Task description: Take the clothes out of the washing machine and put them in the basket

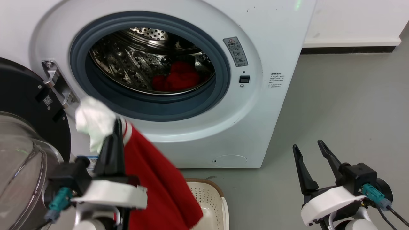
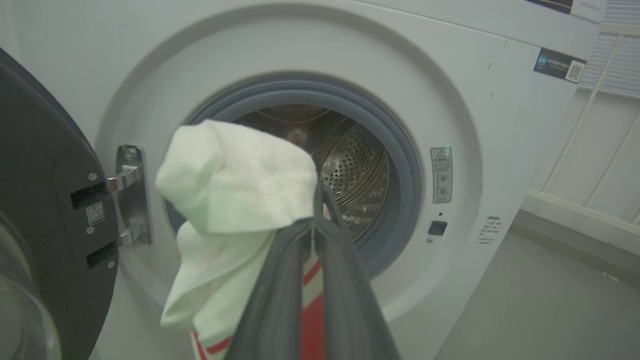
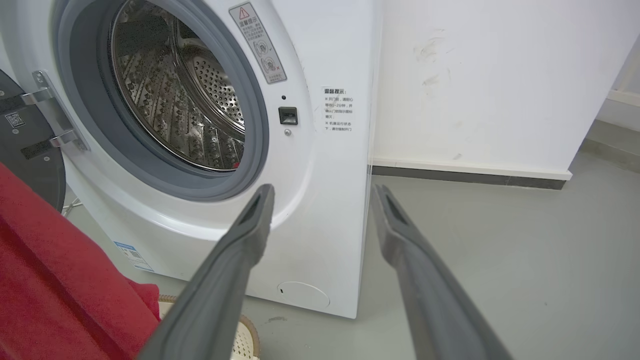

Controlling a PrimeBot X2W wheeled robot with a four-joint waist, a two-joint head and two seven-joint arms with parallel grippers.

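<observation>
**A:** What is held in the left gripper (image 1: pixel 118 125)?

**B:** Its two dark fingers are shut tight on a red and white garment (image 1: pixel 153 179). The cloth is pinched near the striped trim. The white end (image 1: pixel 94 119) is flopped over the fingertips.

**A:** And the right gripper (image 1: pixel 306 144)?

**B:** Its fingers are spread apart and nothing is held. It is seen low over the grey floor (image 1: pixel 335 105), well apart from the cloth.

**A:** Where is the garment?

**B:** It is outside the washing machine (image 1: pixel 274 38), beside the open door (image 1: pixel 19 92). It is hung over the left part of the basket (image 1: pixel 209 198).

**A:** Which way is it pointed?

**B:** Its long way is slanted: white end up by the machine, red end down by the basket.

**A:** What could go wrong?

**B:** Only a small bit is pinched, so the cloth could slip out. If it is let go here, the rim could be hit and the floor reached instead. Another red piece (image 1: pixel 179 78) is lying in the drum (image 1: pixel 127 60).
</observation>
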